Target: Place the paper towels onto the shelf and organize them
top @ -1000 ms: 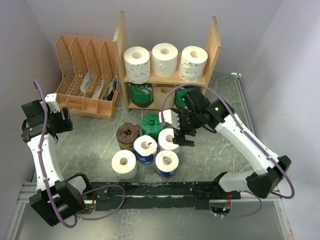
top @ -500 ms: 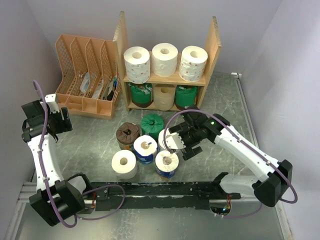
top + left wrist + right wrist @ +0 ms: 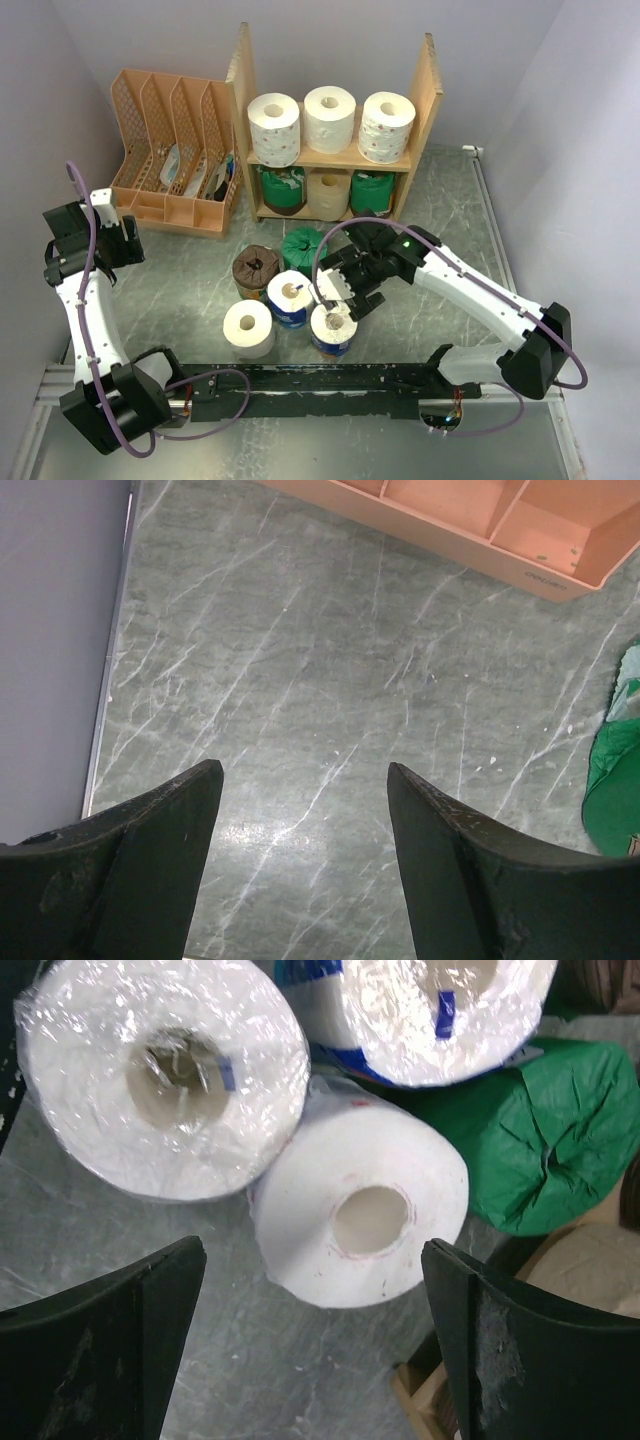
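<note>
The wooden shelf (image 3: 432, 80) holds three white paper towels (image 3: 330, 115) on its upper tier, and two green rolls with a beige one (image 3: 328, 190) on the lower tier. Several more rolls stand bunched on the table: green (image 3: 301, 246), brown (image 3: 255, 270), blue-wrapped (image 3: 289, 298), white (image 3: 248, 328). My right gripper (image 3: 340, 290) hangs open over this bunch. In the right wrist view its fingers straddle a plain white roll (image 3: 360, 1215) without touching it, right gripper (image 3: 312, 1250). My left gripper (image 3: 110, 245) (image 3: 303, 770) is open over bare table at the far left.
A peach file organizer (image 3: 170, 150) stands left of the shelf, and its base shows in the left wrist view (image 3: 480, 520). Tight around the straddled roll are a clear-wrapped white roll (image 3: 160, 1070), a blue-printed roll (image 3: 450, 1000) and the green roll (image 3: 540, 1150). A black rail (image 3: 320, 380) runs along the near edge.
My right arm has turned and come lower over the bunch of rolls, its jaws narrowing slightly. The left arm has not moved.
</note>
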{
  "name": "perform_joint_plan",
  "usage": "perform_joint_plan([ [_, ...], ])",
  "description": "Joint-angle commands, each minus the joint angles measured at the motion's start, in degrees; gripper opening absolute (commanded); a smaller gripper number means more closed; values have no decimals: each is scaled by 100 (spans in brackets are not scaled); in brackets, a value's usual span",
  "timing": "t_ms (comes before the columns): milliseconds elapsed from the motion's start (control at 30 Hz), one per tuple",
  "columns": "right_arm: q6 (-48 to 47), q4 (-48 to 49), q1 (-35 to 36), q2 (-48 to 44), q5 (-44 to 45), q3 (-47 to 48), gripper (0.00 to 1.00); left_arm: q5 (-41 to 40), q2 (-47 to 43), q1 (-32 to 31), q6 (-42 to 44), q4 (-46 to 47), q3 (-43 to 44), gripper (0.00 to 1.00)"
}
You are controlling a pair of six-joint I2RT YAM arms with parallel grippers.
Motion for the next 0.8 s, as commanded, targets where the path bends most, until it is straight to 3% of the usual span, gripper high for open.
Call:
perform_joint_plan([
  [0, 125, 217, 201, 20, -66, -168, 90, -81, -77, -4, -42, 211, -50, 78],
  [500, 342, 607, 251, -13, -1, -623, 85, -26, -38, -6, -20, 193, -55, 77],
  [767, 519, 729, 250, 141, 65, -701, 76, 32, -61, -8, -1, 200, -63, 77],
])
